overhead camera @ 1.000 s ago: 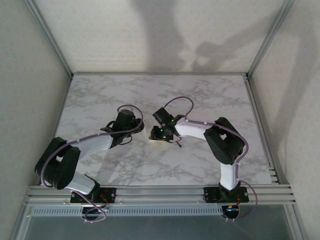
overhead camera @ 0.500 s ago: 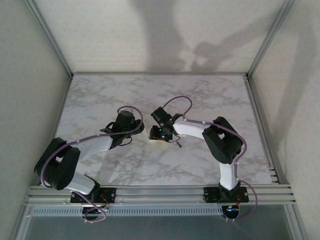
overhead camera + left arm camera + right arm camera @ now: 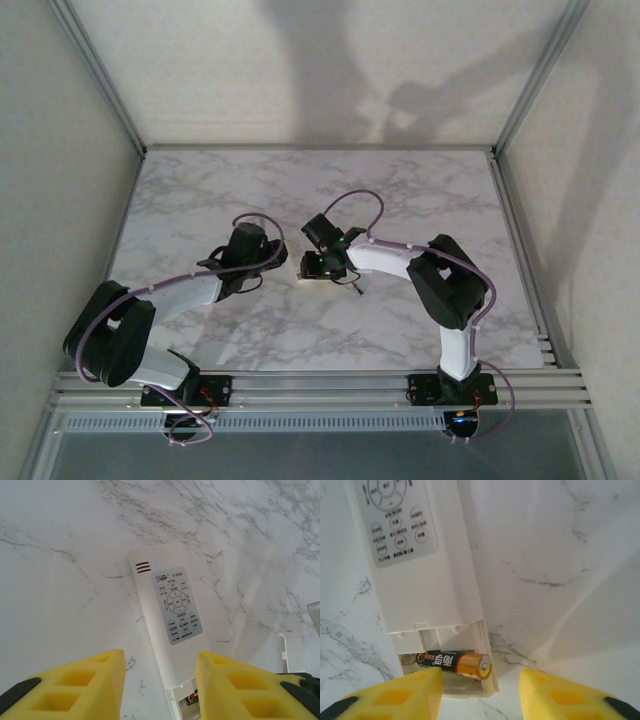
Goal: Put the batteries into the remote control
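Tool right (image 3: 480, 680) parted | tool left (image 3: 160, 660) parted | remote control (image 3: 420, 595) compartment holds one battery (image 3: 452, 661)

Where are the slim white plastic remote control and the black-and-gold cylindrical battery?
Slim white plastic remote control (image 3: 170, 615): left wrist view, the middle of its front face.
Black-and-gold cylindrical battery (image 3: 453, 660): right wrist view, the middle of its printed side.
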Controlling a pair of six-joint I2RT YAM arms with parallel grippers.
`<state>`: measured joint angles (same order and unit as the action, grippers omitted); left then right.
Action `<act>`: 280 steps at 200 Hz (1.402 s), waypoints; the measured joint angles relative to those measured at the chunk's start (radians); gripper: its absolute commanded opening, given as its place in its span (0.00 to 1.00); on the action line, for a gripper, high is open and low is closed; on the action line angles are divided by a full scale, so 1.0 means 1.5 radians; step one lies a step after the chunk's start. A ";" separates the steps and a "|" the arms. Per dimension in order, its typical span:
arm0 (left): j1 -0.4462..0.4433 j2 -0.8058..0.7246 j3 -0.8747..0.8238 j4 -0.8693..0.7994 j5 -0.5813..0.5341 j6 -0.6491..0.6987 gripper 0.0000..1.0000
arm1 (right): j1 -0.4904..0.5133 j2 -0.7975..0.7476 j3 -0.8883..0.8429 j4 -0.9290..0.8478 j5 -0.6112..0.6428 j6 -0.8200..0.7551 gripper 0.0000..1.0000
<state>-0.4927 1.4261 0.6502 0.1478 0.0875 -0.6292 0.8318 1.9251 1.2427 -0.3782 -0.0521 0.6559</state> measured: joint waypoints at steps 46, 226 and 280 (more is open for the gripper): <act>0.000 -0.004 -0.021 0.008 0.005 -0.002 0.41 | 0.000 -0.002 0.002 0.000 0.017 -0.040 0.43; 0.000 -0.016 -0.042 0.013 0.015 -0.010 0.42 | 0.024 0.015 0.015 -0.001 0.020 -0.054 0.44; 0.000 -0.025 -0.044 0.014 0.015 -0.012 0.42 | 0.025 0.013 0.031 -0.021 0.043 -0.076 0.48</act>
<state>-0.4927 1.3888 0.5846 0.1684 0.1097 -0.6476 0.8696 1.9453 1.2888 -0.4103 0.0128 0.5419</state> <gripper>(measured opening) 0.416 0.483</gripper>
